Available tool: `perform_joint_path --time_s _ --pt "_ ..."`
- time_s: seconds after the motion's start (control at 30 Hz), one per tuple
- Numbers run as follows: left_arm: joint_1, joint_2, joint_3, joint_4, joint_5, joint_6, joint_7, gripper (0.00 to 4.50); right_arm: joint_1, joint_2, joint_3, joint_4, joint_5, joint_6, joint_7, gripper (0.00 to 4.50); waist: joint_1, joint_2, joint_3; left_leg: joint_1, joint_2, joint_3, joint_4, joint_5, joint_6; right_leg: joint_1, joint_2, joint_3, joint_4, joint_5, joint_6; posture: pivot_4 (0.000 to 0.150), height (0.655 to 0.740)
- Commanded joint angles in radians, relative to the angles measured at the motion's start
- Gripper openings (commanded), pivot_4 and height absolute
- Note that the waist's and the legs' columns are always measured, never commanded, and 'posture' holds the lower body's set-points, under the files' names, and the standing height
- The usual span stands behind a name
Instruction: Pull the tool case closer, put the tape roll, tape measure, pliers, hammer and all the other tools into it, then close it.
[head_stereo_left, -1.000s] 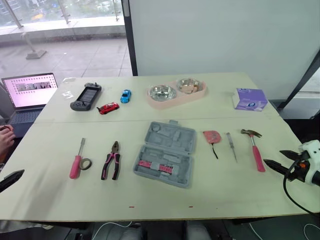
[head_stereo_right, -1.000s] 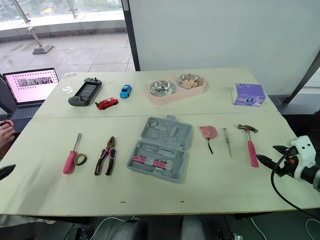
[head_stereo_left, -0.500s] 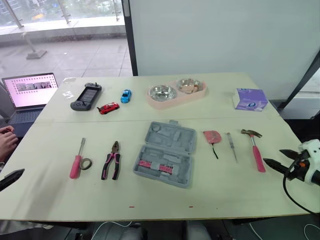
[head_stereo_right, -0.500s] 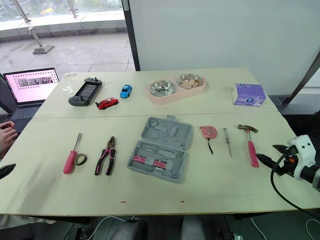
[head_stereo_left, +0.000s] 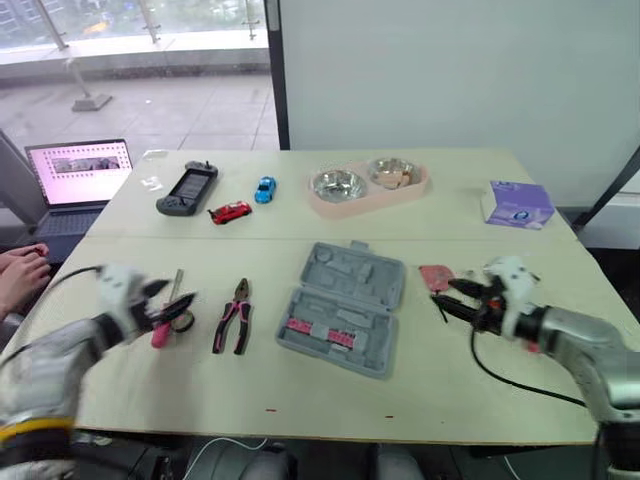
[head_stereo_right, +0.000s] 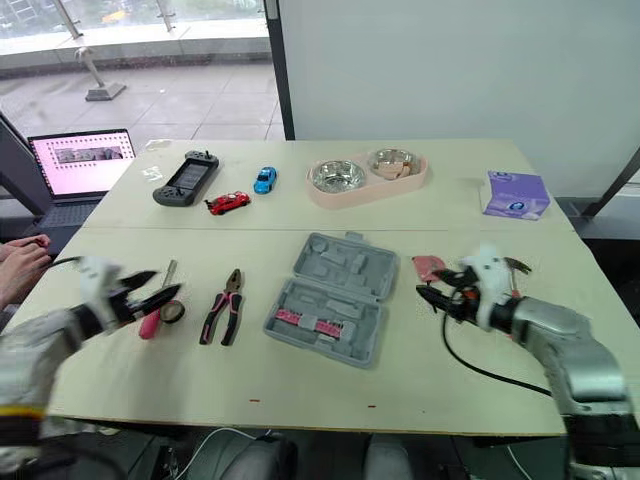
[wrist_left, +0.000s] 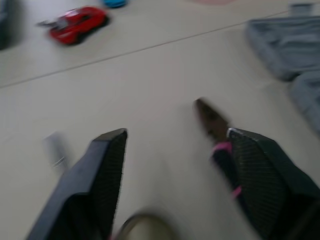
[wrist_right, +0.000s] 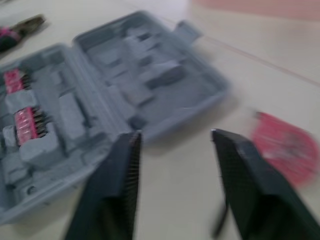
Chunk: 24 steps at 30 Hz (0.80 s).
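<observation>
Table (head_stereo_left: 330, 385) full of tools, and the grey case (head_stereo_left: 342, 308) sits open at its middle, not yet drawn toward the near edge. Inside it there's a pink bit strip and empty moulded slots, so by my reckoning nothing is packed: the pull, every tool and the lid are all left to do.

Right of the case, the hammer (head_stereo_right: 514, 266) peeks out behind the right arm. Left of the case lie the pliers (head_stereo_left: 231, 317), then the pink screwdriver (head_stereo_right: 150, 325). The tape measure (head_stereo_right: 428, 266) is just right of the case, the tape roll (head_stereo_right: 173, 311) out left beside the screwdriver.

Now the change! A second ago both arms hung off the table's side edges. The left gripper (wrist_left: 175, 135) has swung in over the tape roll, fingers spread wide, gripping nothing. The right gripper (wrist_right: 175, 134) has come in beside the tape measure, aimed at the case, also spread and empty. The camera has shifted; case and tools haven't budged.
</observation>
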Motion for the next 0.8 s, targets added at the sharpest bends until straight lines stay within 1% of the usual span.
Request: perform_joint_path --time_s 0.03,0.07,0.1,0.27,0.37,0.5,0.8 --pt "-0.159 -0.026 -0.135 0.198 0.140 -0.117 -0.035 1.10 -0.074 -0.001 0.096 0.036 -0.103 0.035 -0.037 0.16 -0.001 0.000 0.000 0.000 0.000 0.000 0.000 0.000 0.000 0.000 0.000 0.000 0.000 0.000 0.000 0.150 0.7239" --pt "-0.206 -0.039 -0.160 0.264 0.163 -0.150 -0.042 0.63 -0.092 0.003 0.119 0.051 -0.121 0.043 -0.041 0.00 -0.002 0.000 0.000 -0.001 0.000 0.000 0.000 0.000 0.000 -0.001 0.000 0.000 0.000 0.000 0.000 0.150 0.7239" --pt "-0.258 -0.057 -0.179 0.335 0.182 -0.173 -0.042 0.07 -0.102 -0.003 0.151 0.060 -0.151 0.046 -0.039 0.00 -0.005 0.000 0.000 -0.001 0.000 0.000 0.000 0.000 0.000 -0.002 0.000 0.000 0.000 0.000 0.000 0.150 0.7239" --pt "-0.424 -0.131 -0.233 0.612 0.256 -0.267 -0.047 0.07 -0.123 -0.008 0.230 0.058 -0.213 0.104 -0.026 0.00 -0.016 -0.001 0.000 -0.007 0.000 0.000 0.000 0.001 -0.001 -0.006 0.000 0.000 0.000 0.001 0.001 0.150 0.7239" --pt "-0.466 -0.172 -0.259 0.700 0.288 -0.295 -0.073 0.07 -0.130 -0.011 0.265 0.060 -0.250 0.129 -0.029 0.00 -0.022 -0.001 0.000 -0.016 -0.002 0.000 0.003 0.004 -0.007 -0.015 0.000 0.000 0.000 0.002 0.003 0.150 0.7239" --pt "-0.484 -0.214 -0.282 0.761 0.322 -0.311 -0.087 0.07 -0.146 0.018 0.290 0.048 -0.263 0.167 -0.032 0.00 -0.021 -0.003 0.000 -0.016 -0.001 0.000 0.003 0.005 -0.008 -0.015 0.000 0.000 0.001 0.003 0.002 0.150 0.7239" --pt "-0.507 -0.284 -0.331 0.857 0.422 -0.373 -0.016 0.07 -0.187 0.058 0.358 0.027 -0.308 0.182 -0.014 0.00 -0.017 -0.005 -0.004 -0.013 -0.001 -0.001 0.003 0.005 -0.007 -0.012 0.000 0.000 0.001 0.007 0.003 0.150 0.7239"
